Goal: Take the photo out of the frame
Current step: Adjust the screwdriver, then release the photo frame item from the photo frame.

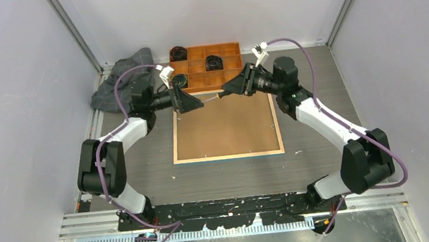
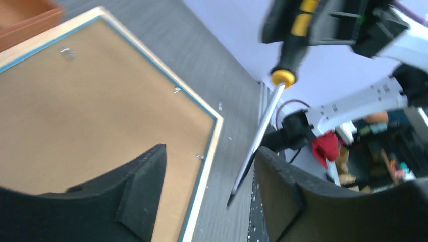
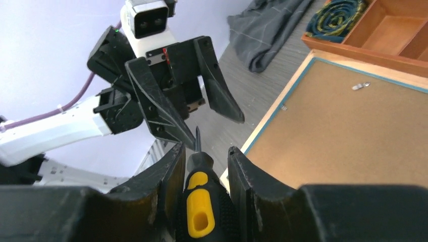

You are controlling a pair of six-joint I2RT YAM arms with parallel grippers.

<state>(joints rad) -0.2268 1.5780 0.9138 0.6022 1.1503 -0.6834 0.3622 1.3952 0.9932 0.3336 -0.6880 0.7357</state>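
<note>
at the middle of the table [image 1: 321, 158] the frame [image 1: 227, 155] lies flat, back up: a light wood rim all round, a thin blue line inside it, and a brown backing board [image 1: 227, 126] filling it. photo not visible; the board hides whatever is under it. the frame's far edge runs just beside the orange tray [image 1: 229, 45], which sits at the table's far edge. a grey cloth [image 1: 118, 85] is bunched at the far left corner.

left gripper [image 1: 198, 103]: raised over the frame's far left corner, pointing right. jaws well apart, gripping nothing. the metal shaft of a screwdriver [image 1: 211, 98] passes between its fingers [image 2: 144, 181], closer to one of them. whether it touches, cannot tell.

right gripper [image 1: 225, 91]: raised over the frame's far edge near its middle, pointing left, facing the other gripper. its fingers [image 3: 161, 186] are closed on the screwdriver's black-and-yellow handle, one on either side. the screwdriver's tip points toward the left gripper, above the frame's far left corner.
</note>
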